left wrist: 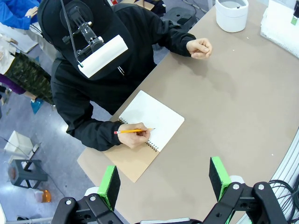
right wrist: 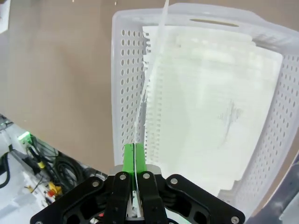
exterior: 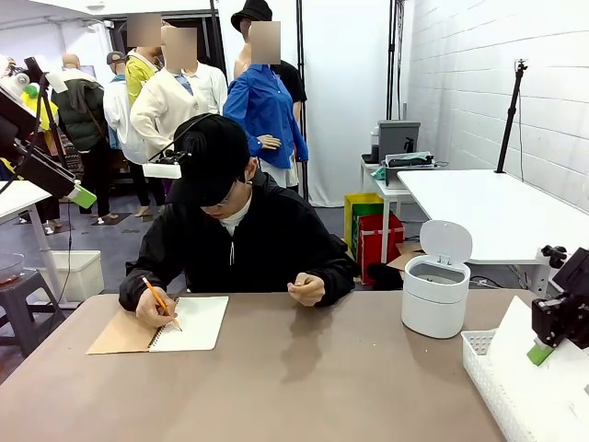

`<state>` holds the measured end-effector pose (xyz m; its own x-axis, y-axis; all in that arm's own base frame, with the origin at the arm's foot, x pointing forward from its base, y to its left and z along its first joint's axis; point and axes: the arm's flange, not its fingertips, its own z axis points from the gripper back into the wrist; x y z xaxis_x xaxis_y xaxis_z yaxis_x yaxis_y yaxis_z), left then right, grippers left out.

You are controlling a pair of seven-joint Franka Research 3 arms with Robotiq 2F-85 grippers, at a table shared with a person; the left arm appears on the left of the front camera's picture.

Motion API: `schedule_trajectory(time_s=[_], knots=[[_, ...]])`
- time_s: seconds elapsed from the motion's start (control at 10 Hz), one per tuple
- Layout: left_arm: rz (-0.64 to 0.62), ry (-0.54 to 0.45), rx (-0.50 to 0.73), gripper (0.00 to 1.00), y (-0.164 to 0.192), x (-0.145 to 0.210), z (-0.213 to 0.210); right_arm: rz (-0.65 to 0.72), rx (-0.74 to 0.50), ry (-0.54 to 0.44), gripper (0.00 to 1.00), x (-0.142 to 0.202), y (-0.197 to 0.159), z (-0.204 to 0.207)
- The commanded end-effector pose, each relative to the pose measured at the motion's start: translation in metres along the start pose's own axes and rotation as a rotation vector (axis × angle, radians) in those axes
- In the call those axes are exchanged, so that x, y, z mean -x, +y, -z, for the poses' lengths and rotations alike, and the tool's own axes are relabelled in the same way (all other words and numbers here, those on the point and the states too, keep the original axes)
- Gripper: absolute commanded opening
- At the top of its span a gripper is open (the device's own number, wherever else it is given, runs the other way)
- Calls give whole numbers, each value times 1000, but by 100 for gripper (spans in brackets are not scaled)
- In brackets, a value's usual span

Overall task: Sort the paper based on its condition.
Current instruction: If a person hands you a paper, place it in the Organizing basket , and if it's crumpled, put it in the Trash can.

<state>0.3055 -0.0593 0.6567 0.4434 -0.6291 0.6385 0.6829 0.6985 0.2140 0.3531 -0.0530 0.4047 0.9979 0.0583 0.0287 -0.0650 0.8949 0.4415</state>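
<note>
My right pincer (right wrist: 134, 154) is clamped on the edge of a flat paper sheet (exterior: 534, 396). The sheet hangs edge-on over the white perforated basket (right wrist: 122, 84) at my twelve o'clock, above the flat sheets (right wrist: 210, 116) stacked inside. I judge this the placing step: next, lower and let go. My left pincer (left wrist: 164, 179) hovers with jaws apart, high over the worktop (left wrist: 243, 93), the person's notebook (left wrist: 152, 116) at its eleven o'clock.
</note>
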Motion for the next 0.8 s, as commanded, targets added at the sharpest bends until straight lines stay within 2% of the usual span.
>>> schedule_trajectory(time_s=[0.0,0.5,0.6,0.7], knots=[[0,-1,1,100,0,0,0,-43,5,4,0,20,-2,35],[0,-1,1,100,0,0,0,-24,20,3,0,27,-8,55],[0,-1,1,100,0,0,0,-13,20,6,3,30,-9,52],[0,-1,1,100,0,0,0,-7,27,7,22,32,-9,52]])
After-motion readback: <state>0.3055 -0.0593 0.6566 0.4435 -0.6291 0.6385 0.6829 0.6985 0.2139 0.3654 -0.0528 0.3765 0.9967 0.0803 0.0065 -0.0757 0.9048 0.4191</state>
